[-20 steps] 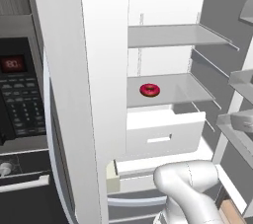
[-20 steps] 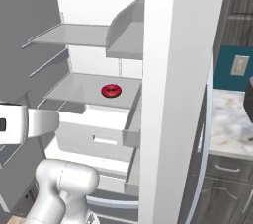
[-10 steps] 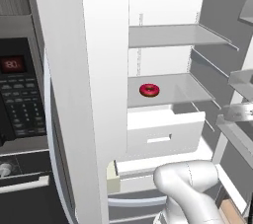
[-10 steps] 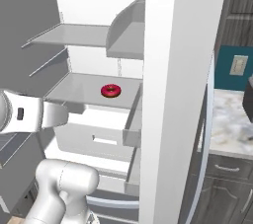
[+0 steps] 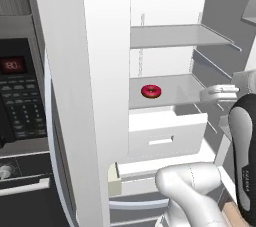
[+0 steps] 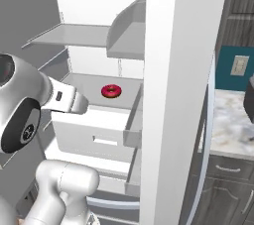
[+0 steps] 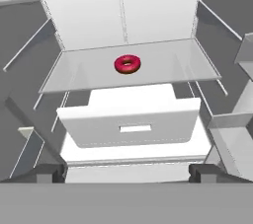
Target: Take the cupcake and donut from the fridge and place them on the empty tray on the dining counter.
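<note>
With jaws spread wide and empty, the gripper (image 7: 127, 171) faces the open fridge (image 7: 89, 16); next, reach in over the donut (image 7: 127, 63).

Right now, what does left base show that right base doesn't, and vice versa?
Left base view alone: the black wall oven with its red display and keypad, left of the open fridge door. Right base view alone: a teal wall with an outlet and a marble countertop over dark cabinets, right of the door. Both: the donut lying on the middle shelf, the white drawer below it, and the robot arm.
</note>
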{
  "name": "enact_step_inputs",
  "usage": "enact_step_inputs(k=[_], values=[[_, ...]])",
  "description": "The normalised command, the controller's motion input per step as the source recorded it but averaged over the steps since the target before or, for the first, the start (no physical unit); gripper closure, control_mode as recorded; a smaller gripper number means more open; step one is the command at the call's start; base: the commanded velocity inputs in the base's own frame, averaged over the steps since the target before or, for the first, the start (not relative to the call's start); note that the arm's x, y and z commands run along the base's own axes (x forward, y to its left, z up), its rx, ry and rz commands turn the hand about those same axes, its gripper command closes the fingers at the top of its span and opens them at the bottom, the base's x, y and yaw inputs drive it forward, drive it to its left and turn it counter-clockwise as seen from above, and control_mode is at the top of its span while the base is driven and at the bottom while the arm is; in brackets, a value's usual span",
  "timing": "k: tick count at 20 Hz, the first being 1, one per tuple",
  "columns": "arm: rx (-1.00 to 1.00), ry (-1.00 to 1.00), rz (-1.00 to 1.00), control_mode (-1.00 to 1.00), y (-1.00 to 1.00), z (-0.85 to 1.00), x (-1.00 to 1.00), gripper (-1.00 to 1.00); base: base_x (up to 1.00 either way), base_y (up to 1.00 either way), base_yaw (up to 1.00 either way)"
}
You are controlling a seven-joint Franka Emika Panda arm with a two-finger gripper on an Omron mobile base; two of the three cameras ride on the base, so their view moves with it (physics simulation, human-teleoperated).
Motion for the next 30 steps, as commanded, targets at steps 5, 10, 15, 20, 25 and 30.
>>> enact_step_inputs(k=[5,10,15,20,25,30], values=[[0.03,0.0,0.0,-1.0,0.09,-0.34,0.56,-1.0,0.0,0.0,0.0],[0.04,0.03,0.0,-1.0,0.0,-0.19,0.66,-1.0,0.0,0.0,0.0],[0.0,0.09,0.0,-1.0,0.0,-0.15,0.56,-1.0,0.0,0.0,0.0],[0.06,0.1,0.0,-1.0,0.0,-0.31,0.49,-1.0,0.0,0.0,0.0],[0.08,0.06,0.0,-1.0,0.0,-0.34,0.32,-1.0,0.0,0.0,0.0],[0.07,0.06,0.0,-1.0,0.0,-0.26,0.32,-1.0,0.0,0.0,0.0]])
